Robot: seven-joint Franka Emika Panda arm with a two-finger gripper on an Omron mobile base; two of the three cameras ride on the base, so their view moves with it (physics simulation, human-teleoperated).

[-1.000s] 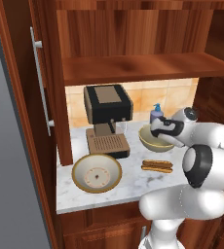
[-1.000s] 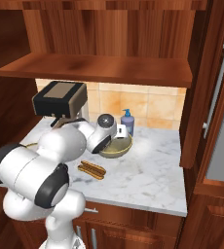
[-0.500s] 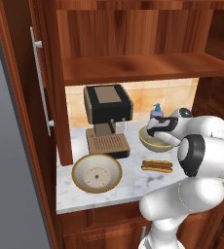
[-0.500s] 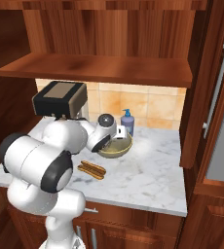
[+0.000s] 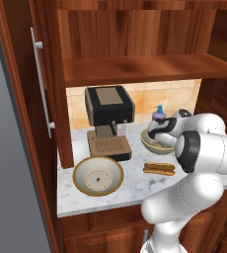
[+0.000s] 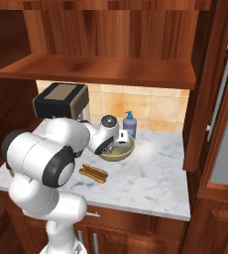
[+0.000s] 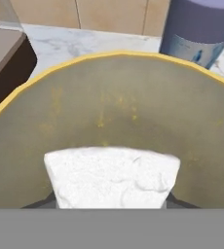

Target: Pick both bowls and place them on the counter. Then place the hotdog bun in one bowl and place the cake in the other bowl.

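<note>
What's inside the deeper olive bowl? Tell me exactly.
In the hand view, a white frosted block, probably the cake, sits over the deeper olive bowl between the pincer tips. Its striped sides and the bowl floor beneath it are hidden.

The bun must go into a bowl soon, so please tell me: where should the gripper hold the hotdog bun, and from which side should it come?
Probably across the middle of the hotdog bun, from above. It lies flat on the counter, long and narrow, so the jaws should close across its short width. The wide bowl lies apart from it, clear of that descent.
</note>
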